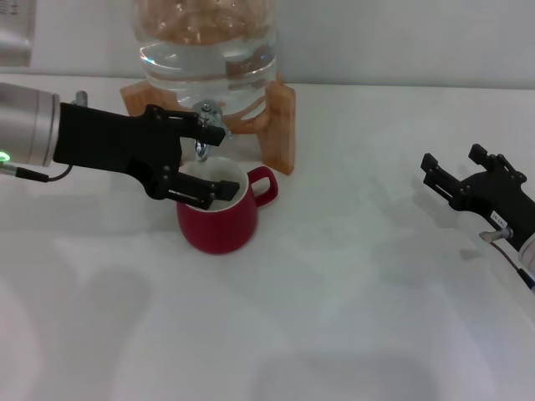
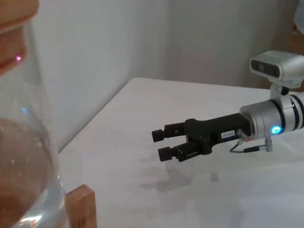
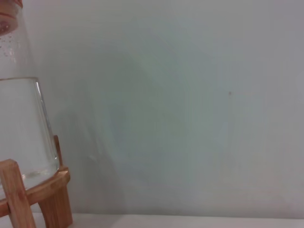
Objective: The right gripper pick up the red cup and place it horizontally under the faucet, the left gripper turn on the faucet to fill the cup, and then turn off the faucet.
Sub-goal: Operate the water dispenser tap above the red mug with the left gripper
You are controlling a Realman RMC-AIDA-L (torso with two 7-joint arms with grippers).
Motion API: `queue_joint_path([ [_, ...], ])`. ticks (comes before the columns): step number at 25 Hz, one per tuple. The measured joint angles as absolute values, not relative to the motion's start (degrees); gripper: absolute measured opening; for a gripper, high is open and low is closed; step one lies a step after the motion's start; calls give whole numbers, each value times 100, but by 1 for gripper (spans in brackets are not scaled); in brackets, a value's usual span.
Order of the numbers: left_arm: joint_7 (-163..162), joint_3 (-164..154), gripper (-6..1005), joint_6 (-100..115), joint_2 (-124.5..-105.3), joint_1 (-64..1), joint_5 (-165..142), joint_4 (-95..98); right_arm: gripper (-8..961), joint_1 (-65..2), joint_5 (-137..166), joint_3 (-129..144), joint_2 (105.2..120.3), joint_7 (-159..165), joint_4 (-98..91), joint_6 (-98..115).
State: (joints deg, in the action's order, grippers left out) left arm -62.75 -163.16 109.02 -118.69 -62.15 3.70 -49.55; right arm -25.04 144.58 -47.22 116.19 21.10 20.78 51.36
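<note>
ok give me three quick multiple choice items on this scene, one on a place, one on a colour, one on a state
1. Where is the red cup?
A. under the faucet
B. in the right gripper
C. at the table's near edge

2. What colour is the cup's inside?
A. black
B. white
C. red

3. How are the right gripper's fingers?
A. shut on the cup
B. open, holding nothing
C. shut on the faucet

Key: 1 A, the spout hangs above the cup; 2 B, the rim shows white; 3 B, its fingers are spread, apart from everything, while the left gripper is at the faucet.
</note>
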Motion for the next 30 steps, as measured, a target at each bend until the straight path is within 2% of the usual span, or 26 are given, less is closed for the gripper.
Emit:
queue_joint_path([
  [30, -6323, -16321, 886, 10660, -11869, -6564, 12, -4779, 858, -2501, 14458, -4755, 11610, 2109, 2074, 5158],
])
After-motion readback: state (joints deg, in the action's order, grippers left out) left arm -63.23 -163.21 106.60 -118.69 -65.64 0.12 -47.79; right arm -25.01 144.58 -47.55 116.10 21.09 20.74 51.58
